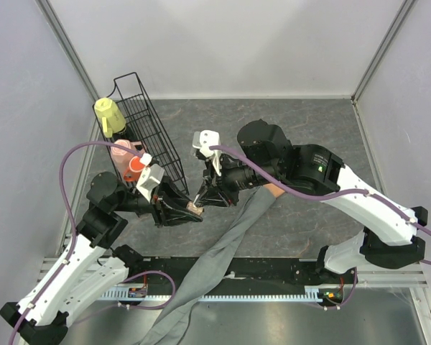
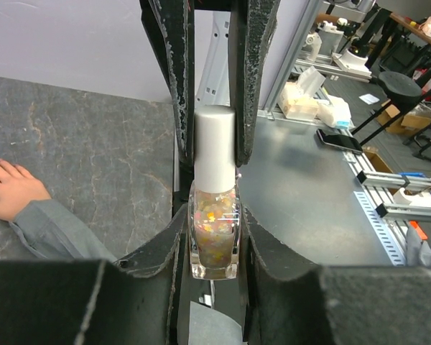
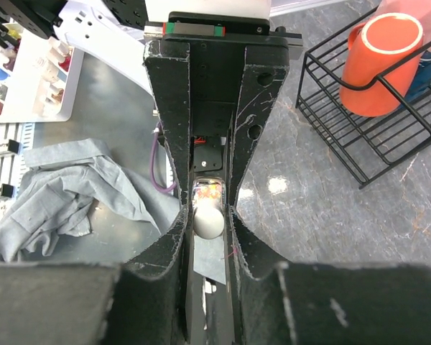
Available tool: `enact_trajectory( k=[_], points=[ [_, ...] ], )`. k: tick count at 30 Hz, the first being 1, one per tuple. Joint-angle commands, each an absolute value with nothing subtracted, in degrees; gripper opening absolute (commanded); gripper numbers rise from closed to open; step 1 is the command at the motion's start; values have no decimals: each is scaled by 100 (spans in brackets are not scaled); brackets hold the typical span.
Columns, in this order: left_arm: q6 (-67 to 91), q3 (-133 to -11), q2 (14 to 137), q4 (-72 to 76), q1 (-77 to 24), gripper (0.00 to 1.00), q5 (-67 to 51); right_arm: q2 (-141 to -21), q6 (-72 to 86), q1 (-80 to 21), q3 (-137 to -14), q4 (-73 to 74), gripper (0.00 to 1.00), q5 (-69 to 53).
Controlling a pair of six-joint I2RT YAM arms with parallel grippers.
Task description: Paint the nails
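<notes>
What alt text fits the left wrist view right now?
A glitter nail polish bottle stands between both grippers: the left gripper clamps its glass body, the right gripper its white cap, jaws shut. At far left, a mannequin hand in a grey sleeve lies flat on the dark table.

Over on the left side of the dark grey stone-patterned table top point(image 1: 309, 122) stands the black wire basket point(image 1: 156, 129), long and narrow, angled away from the near edge. Inside it, a yellow plastic cup point(image 1: 109, 116) sits at the far end, an orange plastic cup point(image 1: 135, 165) lies tipped at the near end, and something pink point(image 1: 122, 149) is wedged between them. Off the mat, a dark smartphone point(image 2: 337, 139) lies flat on the brushed metal bench point(image 2: 309, 194), and a white tray of small coloured pots point(image 3: 39, 97) sits beyond.
</notes>
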State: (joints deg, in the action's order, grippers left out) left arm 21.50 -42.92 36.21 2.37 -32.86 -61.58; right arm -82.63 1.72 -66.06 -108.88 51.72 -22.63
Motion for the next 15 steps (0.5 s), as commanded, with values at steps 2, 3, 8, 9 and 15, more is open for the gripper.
enact_trajectory(
  k=[2,3,8,9,15],
  points=[
    [1960,-4597,3630,167,-3278,2,-6100,-8376,211,-6574,-10864,5177,1,-2522],
    [1821,-4614,3621,71,-3278,2,-5969,-8402,237,-6583,-10837,5177,0,-2540],
    [1109,-4685,3437,-290,-3278,2,-4687,-8385,693,-6574,-10329,4967,0,-2216],
    [820,-4676,3410,-290,-3278,2,-4154,-8393,1155,-6574,-10214,4861,0,-2050],
    [221,-4325,3436,412,-3278,2,-2208,-8508,4143,-7449,-9931,4709,0,2014]
  ],
)
